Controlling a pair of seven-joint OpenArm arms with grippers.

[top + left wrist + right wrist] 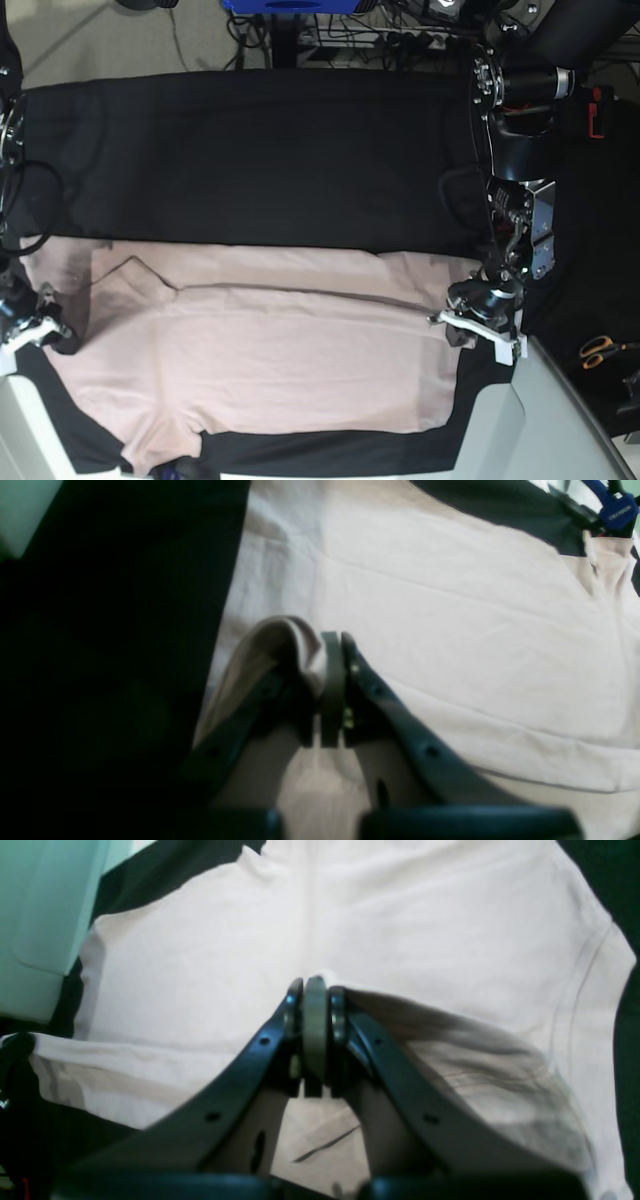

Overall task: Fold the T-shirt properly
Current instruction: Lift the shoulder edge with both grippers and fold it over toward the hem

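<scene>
T-shirt [270, 350] folding is barely beginning: we are pinching opposite edges, left gripper [332, 645] and right gripper [315, 990] both clamping fabric (black cloth beyond lying bare).

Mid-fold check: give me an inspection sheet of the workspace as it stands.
Surface: black cloth covers the table.
Job's things: pink T-shirt spread flat, one long edge already folded over.
Clutter: scissors on the right side.
Grippers: left hand shut on a lifted shirt edge; right hand shut on a raised fold.
Cables: loops by the right arm; a tangle on the floor behind.
Surroundings: blue object beyond the table.
</scene>
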